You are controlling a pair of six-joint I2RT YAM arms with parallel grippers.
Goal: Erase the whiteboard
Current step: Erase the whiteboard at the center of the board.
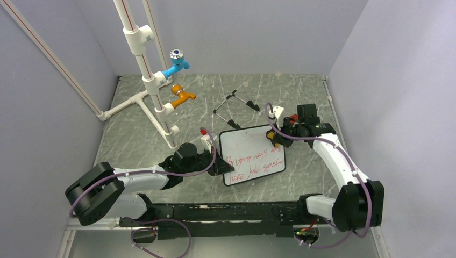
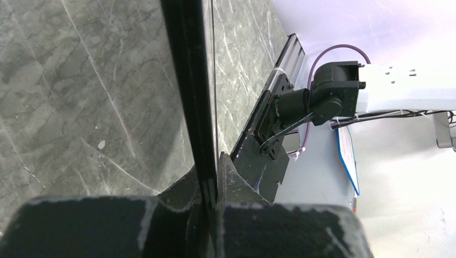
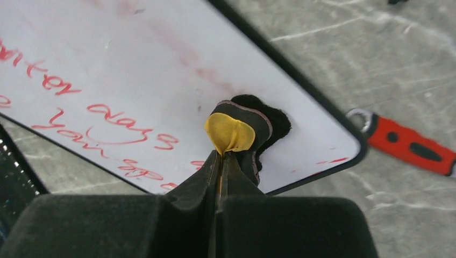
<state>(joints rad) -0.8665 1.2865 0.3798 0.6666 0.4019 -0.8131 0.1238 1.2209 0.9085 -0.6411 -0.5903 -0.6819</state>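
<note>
Bright, even light, soft shadows; the left claw (image 2: 209, 185) looms blurred.

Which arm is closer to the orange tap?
Left. The left pincer grips the whiteboard by its left edge, in front of the orange tap, slightly right; the right pincer holds an eraser on the board's far right corner.

One whiteboard (image 1: 251, 156), one yellow-and-black eraser (image 3: 236, 131), one red-handled tool (image 3: 411, 146), one black wire stand (image 1: 234, 105), one white pipe frame (image 1: 141, 64), two taps, a blue tap (image 1: 176, 65) and an orange tap (image 1: 183, 97), two robot arms, left arm (image 1: 134, 177) and right arm (image 1: 339, 156), one table (image 1: 301, 91)
</note>
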